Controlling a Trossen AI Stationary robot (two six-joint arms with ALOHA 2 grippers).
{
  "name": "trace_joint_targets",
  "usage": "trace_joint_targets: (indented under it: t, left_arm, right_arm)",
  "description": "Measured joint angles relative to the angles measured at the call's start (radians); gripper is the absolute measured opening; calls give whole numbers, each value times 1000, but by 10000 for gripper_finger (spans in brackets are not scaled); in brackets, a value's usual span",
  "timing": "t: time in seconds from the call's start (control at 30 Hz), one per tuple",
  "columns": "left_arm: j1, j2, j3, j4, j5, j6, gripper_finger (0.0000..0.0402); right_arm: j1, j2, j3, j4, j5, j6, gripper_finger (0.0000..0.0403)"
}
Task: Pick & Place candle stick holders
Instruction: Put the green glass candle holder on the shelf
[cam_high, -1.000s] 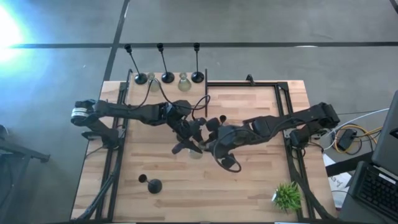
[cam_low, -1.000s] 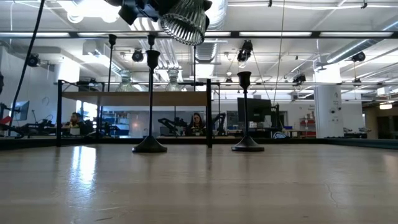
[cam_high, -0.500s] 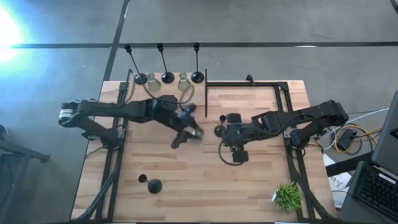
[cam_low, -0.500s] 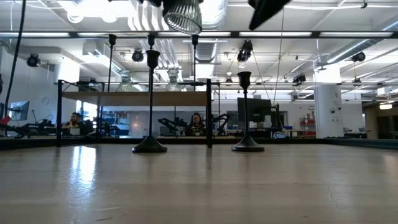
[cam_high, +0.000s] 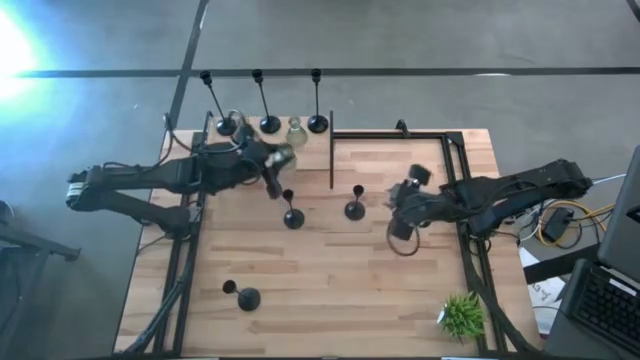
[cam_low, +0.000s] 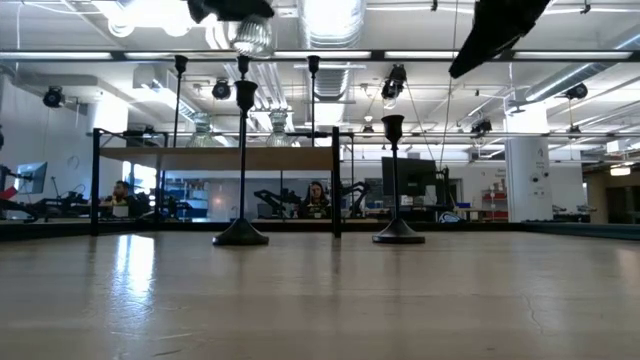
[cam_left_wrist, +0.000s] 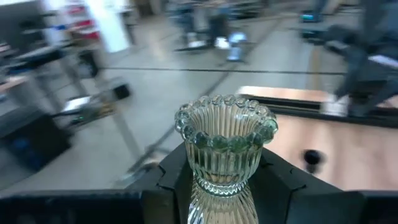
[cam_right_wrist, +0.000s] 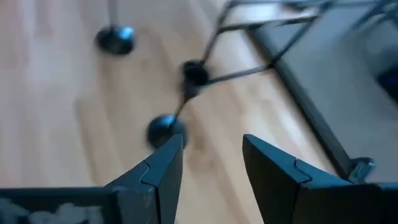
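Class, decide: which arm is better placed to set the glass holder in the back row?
The left. Its gripper is already shut on the glass holder beside the back row, while the right gripper is open, empty and farther away.

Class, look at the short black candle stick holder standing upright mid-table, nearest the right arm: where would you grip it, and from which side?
Grip the thin stem of the short black holder, between its cup and round base, likely coming in level from the right gripper's side. It stands upright, the stem is narrow enough for the open fingers, and the base would block a low grasp.
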Motion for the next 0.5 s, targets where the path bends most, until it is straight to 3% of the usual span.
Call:
trace_joint_targets:
  t: [0.1, 0.3, 0.5]
  left_arm:
    - [32, -27, -49, 27, -63, -30, 126]
    - [143, -52, -148, 111, -75, -104, 126]
    - [244, -53, -240, 219, -8, -153, 126]
  right_arm:
    - [-1, -103, -71, 89, 52, 10, 154]
    - [-7, -259, -172, 240, 56, -26, 150]
    - [-6, -341, -223, 286, 54, -62, 151]
